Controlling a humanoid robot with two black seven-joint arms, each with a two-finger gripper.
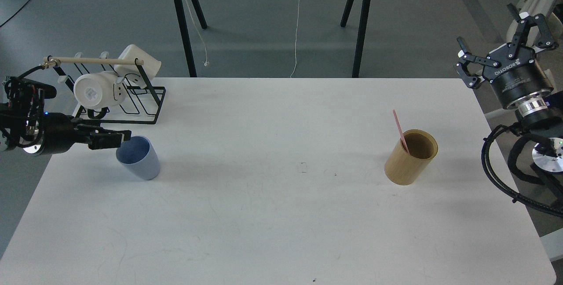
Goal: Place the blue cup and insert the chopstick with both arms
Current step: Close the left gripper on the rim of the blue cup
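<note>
Item 1, your left gripper (125,136): it is reaching in from the left edge, low over the table (281,214), with its dark fingers at the rim of the blue cup (138,158). The fingers are reading as one dark shape, so you cannot tell whether or not they are clamping the rim.

Item 2, the blue cup: it is sitting on the left part of the table, upright with its mouth up.

Item 3, a black wire rack (132,100): it is standing just beyond the cup at the far left, carrying white mugs (94,91) under a pale wooden rod (94,61).

Item 4, your right gripper (501,49): it is hanging raised off the table's far right corner, fingers spread wide and holding nothing.

Item 5, the chopstick (400,131): it is leaning, pink, inside a tan bamboo cylinder (411,157) on the right part of the table, well apart from the blue cup.
</note>
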